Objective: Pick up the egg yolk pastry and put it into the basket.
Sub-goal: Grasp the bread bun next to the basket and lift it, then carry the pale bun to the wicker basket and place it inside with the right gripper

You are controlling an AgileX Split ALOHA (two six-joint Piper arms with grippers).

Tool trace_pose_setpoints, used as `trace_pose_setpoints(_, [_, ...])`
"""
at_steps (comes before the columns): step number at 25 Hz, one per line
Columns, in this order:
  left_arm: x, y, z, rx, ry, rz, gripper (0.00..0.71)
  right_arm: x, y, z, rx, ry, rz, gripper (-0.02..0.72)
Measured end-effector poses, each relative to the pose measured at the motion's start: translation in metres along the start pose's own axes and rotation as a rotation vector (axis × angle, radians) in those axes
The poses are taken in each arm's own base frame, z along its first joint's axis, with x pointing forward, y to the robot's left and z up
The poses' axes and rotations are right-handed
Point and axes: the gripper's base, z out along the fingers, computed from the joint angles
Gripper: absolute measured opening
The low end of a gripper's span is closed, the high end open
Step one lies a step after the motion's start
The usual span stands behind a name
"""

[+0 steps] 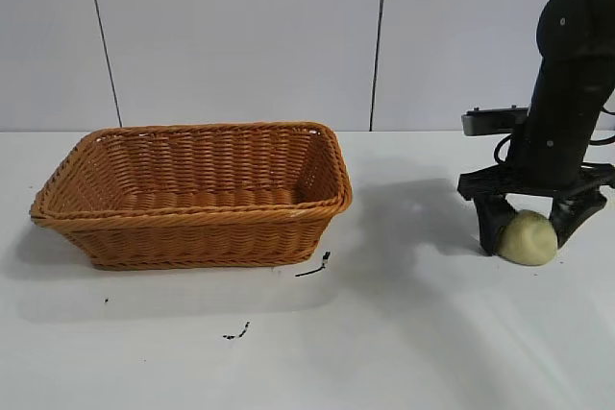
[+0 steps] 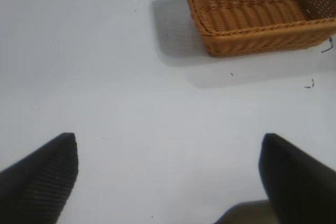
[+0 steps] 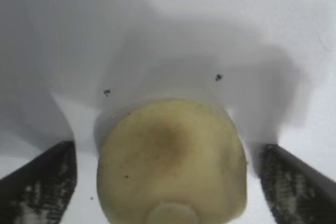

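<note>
White table (image 1: 404, 352); small black specks (image 1: 313, 267) on it; pale panelled wall (image 1: 240, 36) behind.

— Seen below the right gripper (image 1: 531, 223): a white table (image 1: 404, 333), matte, with soft shadows.

— And lying on it?

— Directly between the pincer's fingers, the egg yolk pastry (image 1: 528, 237), pale yellow, resting on the surface, fingers close at both sides. Well apart from the pincer, toward the other side of the table, the basket (image 1: 192, 194), orange-brown wicker, standing flat.

— Anything smaller?

— Between basket and pincer, just beside the basket's near corner, a small black scrap (image 1: 315, 267). Nearer the front edge, a second black scrap (image 1: 237, 332). Also two tiny dark specks (image 3: 107, 92) just beyond the pastry.
</note>
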Motion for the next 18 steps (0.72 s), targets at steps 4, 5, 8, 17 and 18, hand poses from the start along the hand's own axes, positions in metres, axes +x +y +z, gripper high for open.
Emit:
trace_pose_setpoints(4, [0.0,0.0,0.0,0.0,0.0,0.0,0.696,-0.001,0.0,-0.007,0.0,-0.012,0.004,0.157])
trace_pose_setpoints(5, [0.0,0.0,0.0,0.0,0.0,0.0,0.696,-0.001,0.0,-0.011,0.0,-0.014,0.004,0.143])
trace_pose_setpoints(8, [0.0,0.0,0.0,0.0,0.0,0.0,0.696,-0.008,0.0,-0.035,0.001,-0.062,0.004,0.13])
trace_pose_setpoints(17, [0.0,0.0,0.0,0.0,0.0,0.0,0.696,-0.03,-0.001,-0.142,0.006,-0.269,0.004,0.123])
trace_pose_setpoints(18, [0.0,0.0,0.0,0.0,0.0,0.0,0.696,-0.032,0.0,-0.147,0.001,-0.275,0.006,0.123])
